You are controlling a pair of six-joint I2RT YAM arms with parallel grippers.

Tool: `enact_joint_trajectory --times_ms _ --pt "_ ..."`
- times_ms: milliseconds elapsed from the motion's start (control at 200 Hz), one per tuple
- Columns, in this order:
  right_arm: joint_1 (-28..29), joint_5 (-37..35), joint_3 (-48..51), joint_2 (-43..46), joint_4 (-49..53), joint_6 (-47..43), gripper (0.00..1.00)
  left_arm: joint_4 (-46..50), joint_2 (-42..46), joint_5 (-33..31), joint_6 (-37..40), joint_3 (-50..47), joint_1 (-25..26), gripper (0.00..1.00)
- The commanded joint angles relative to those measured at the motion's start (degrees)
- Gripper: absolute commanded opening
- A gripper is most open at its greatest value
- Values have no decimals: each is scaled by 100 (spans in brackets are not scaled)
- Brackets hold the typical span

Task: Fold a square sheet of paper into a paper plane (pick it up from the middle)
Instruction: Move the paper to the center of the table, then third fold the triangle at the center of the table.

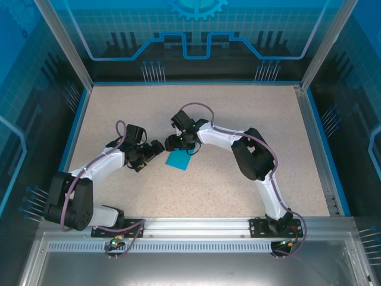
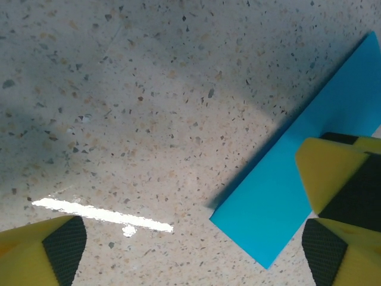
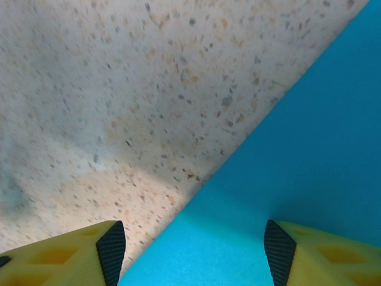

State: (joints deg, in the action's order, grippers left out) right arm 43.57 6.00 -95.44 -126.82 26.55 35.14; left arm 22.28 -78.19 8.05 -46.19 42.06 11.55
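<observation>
The square sheet of paper lies flat on the surface near the middle, between my two hands, and neither hand holds it. From my left wrist it reads as a long, narrow band rather than a full square, so I judge it may already carry one fold in half, though I cannot tell that for sure from these angles. I see no pointed nose, no slanted corner folds and no centre ridge, so I take nearly all of the folding to be ahead.

My left hand sits just beside the sheet's left edge, released and spread wide. One of its fingers overlaps the paper's border and the other stands well off over bare surface.

My right hand hovers low at the sheet's upper right. It is also released, jaws apart with nothing pinched between them. One finger is over the blue, the other over the speckled top, and the paper's edge runs diagonally between them.

What is left, as I judge it: take hold of the sheet, fold the corners in to make the nose, then fold the wings.
</observation>
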Motion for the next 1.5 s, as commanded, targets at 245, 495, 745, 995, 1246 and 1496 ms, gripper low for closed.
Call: enact_joint_trajectory --times_ms 245,495,745,995,1246,1496 --pt "-115 441 1204 675 493 -2119 66 -568 84 768 365 -154 -74 98" --pt "-404 1032 2145 1864 -223 -1578 66 -1073 108 1393 297 -252 277 97" --pt "-663 829 3683 2921 -1763 807 51 -1938 257 1636 -323 -639 888 65" --pt "-483 961 3814 2568 -2144 1458 23 -2619 -500 1960 -717 -587 1452 34" --pt "-349 1155 3646 2097 -2363 1639 15 -2650 -1052 1966 -806 -589 1508 25" --pt "-298 1490 3553 1841 -2553 1571 13 -2644 -1388 2023 -791 -690 1508 22"
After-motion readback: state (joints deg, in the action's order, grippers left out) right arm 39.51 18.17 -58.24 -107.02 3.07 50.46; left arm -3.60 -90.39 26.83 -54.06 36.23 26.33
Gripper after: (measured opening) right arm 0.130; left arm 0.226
